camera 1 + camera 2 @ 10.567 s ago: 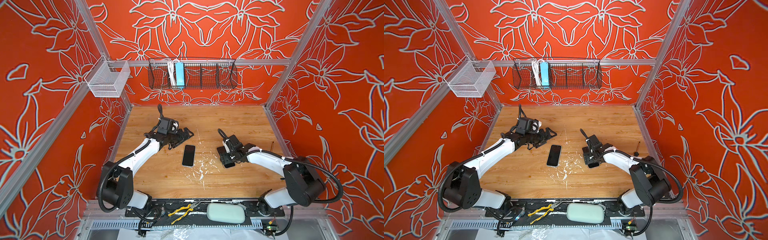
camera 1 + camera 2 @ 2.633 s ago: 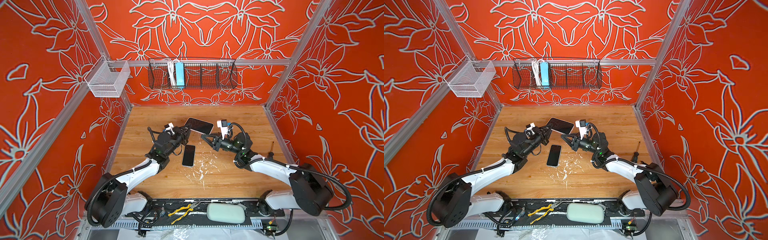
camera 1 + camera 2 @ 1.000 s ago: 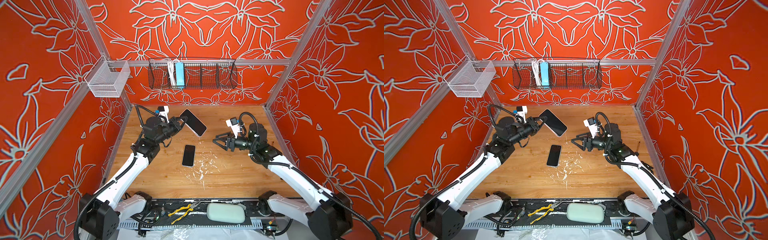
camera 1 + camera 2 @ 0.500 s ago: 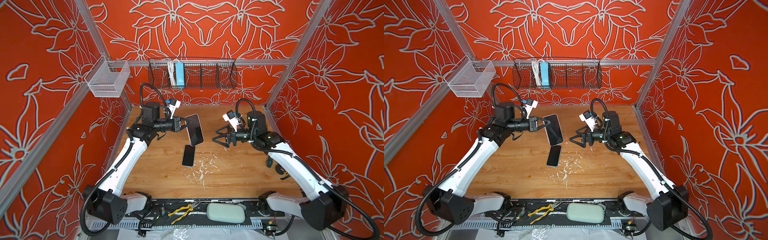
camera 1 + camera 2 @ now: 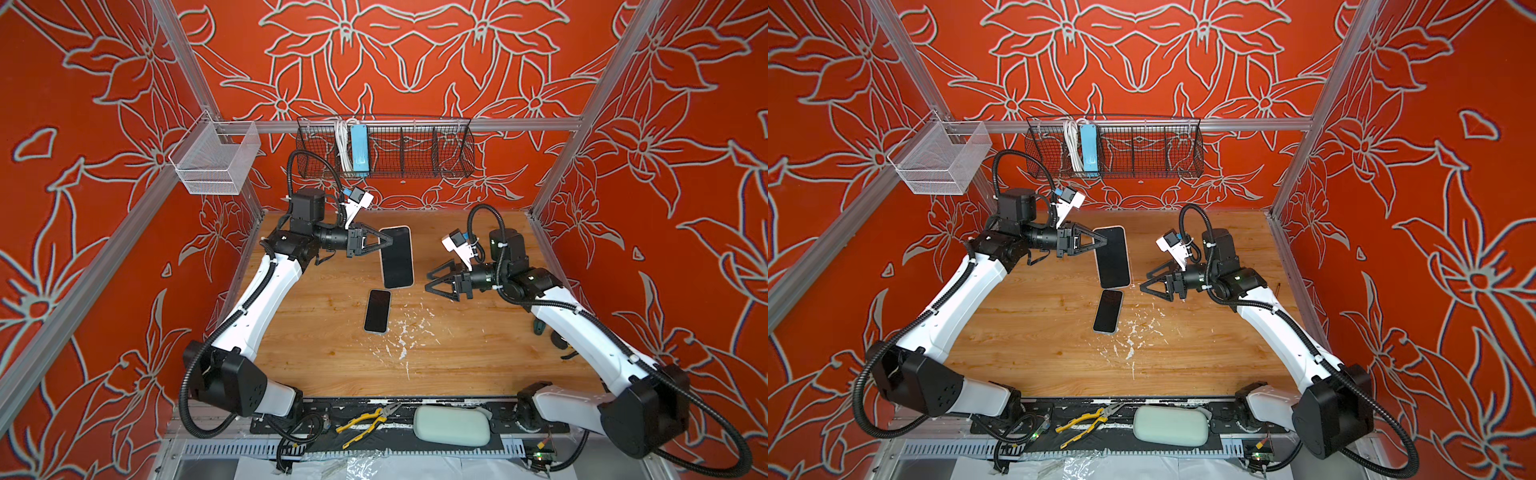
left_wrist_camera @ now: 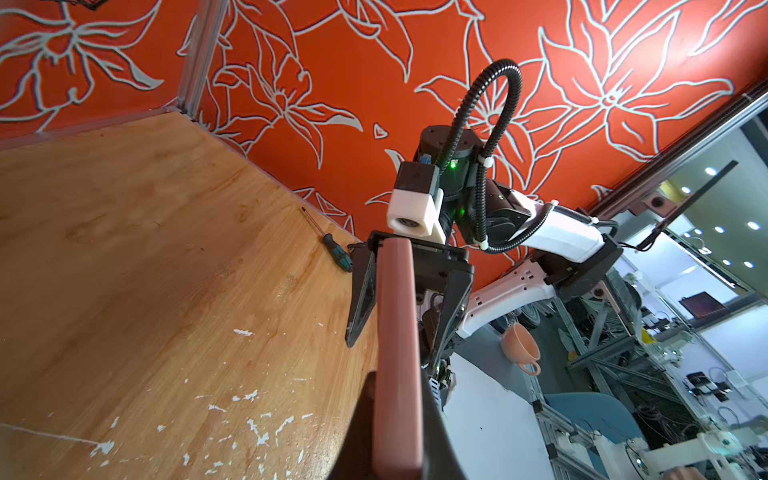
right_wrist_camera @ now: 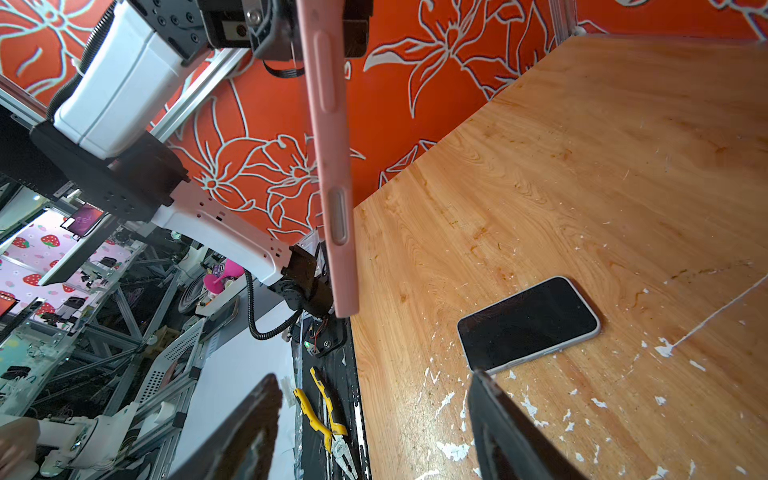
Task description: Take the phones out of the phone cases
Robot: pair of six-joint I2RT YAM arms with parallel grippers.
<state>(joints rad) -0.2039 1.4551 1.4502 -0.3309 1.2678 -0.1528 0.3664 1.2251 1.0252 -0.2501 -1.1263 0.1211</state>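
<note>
Wood table point(image 5: 311, 353) scuffed, matt; phone point(image 5: 377, 311) glossy glass; case point(image 7: 332, 166) prob. matt silicone.

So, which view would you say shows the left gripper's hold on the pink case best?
A top view: the left gripper pinches the pink case at one long edge, dark face up. The right wrist view shows mostly its pink side with buttons; the left wrist view, a narrow edge between the fingers.

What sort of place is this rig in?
Probably a robot-lab test cell: a scuffed wooden tabletop boxed in by red floral-print panels on aluminium framing, with metal racks of equipment visible beyond it in the right wrist view.
</note>
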